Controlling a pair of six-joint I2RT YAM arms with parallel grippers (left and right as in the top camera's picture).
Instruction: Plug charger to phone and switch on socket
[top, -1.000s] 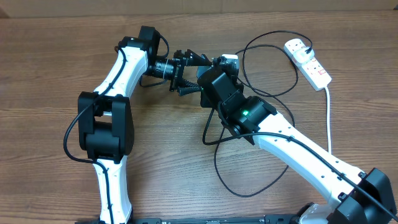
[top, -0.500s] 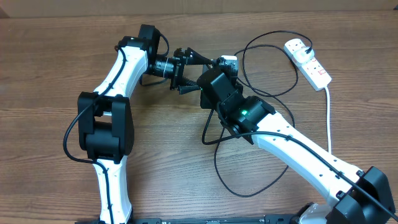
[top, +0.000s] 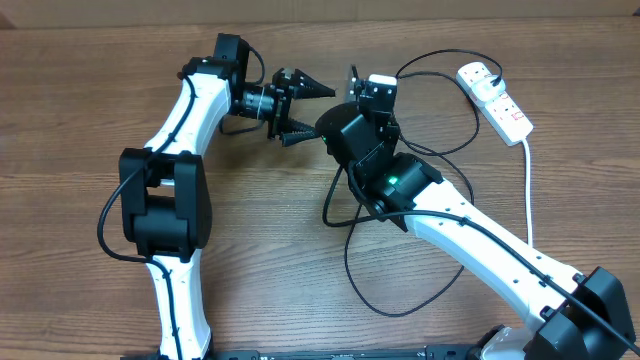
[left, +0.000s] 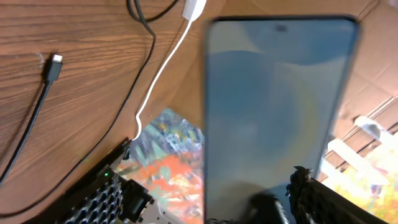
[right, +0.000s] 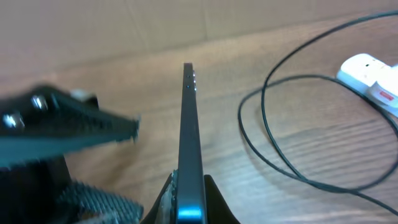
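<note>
My right gripper (right: 189, 186) is shut on the lower end of the phone (right: 189, 118), holding it edge-on above the table. In the left wrist view the phone's (left: 273, 106) wide face looms large in the frame, blurred. From overhead it (top: 352, 80) is a thin sliver at my right gripper (top: 356, 95). My left gripper (top: 316, 113) stands open just left of it, holding nothing. The charger's connector tip (left: 56, 61) lies free on the wood. Its black cable (top: 440, 53) loops toward the socket (top: 495, 98) at the far right.
The black cable (right: 263, 109) sprawls in wide loops on the table under and beside my right arm. The socket's thick white cord (top: 528, 180) runs down the right side. The socket (right: 373, 79) lies to the right of the phone.
My left gripper drew back left and away from the phone, opening a little wider. My right gripper closed on the phone and lifted it toward the far side of the table.
</note>
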